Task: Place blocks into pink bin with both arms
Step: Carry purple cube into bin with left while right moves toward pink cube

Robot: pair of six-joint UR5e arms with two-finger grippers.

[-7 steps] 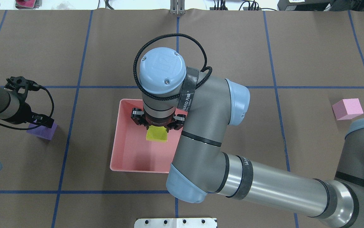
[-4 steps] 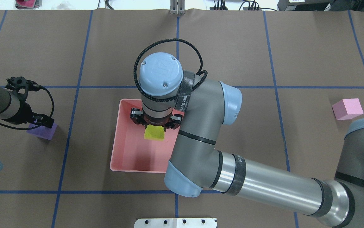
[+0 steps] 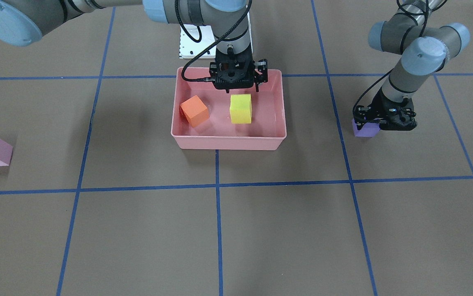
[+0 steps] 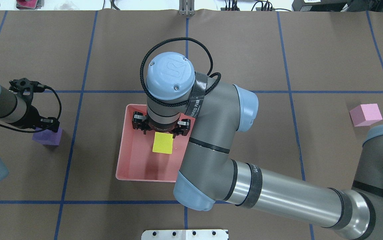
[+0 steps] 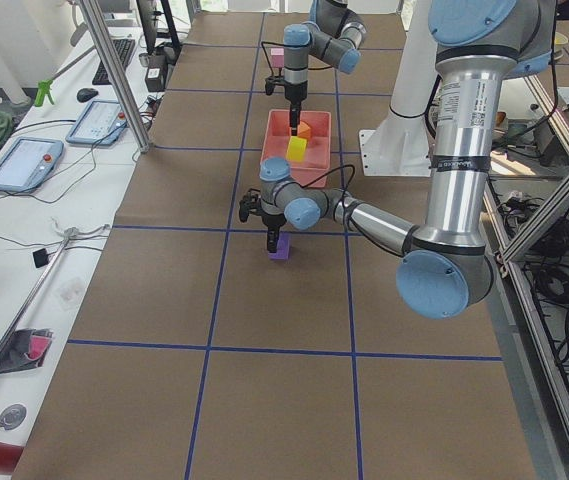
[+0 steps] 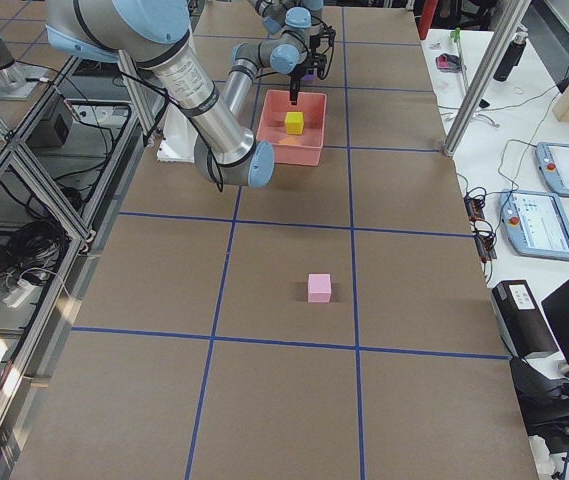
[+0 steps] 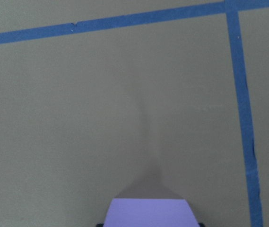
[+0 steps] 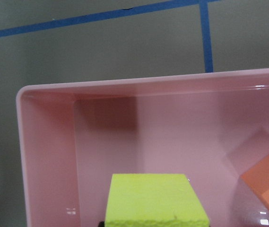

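The pink bin (image 3: 228, 142) stands at the table's middle. A yellow block (image 3: 240, 108) is falling into it and an orange block (image 3: 194, 110) lies on its floor; the overhead view shows the yellow one (image 4: 163, 143), while the arm hides the orange one. My right gripper (image 3: 238, 88) hangs open just above the yellow block, which fills the bottom of the right wrist view (image 8: 155, 201). My left gripper (image 3: 371, 122) is closing on the purple block (image 3: 365, 129) low over the table, also seen in the left wrist view (image 7: 148, 213). The light pink block (image 4: 365, 114) lies alone on my right.
The white base plate (image 4: 185, 234) sits at the table's near edge. Blue tape lines cross the brown table cover. My right arm's elbow and forearm (image 4: 278, 196) span the area between the bin and my right side.
The yellow block left my right gripper: it hung tilted between the fingers before and now is falling towards the bin floor. My left gripper shifted slightly towards the bin.
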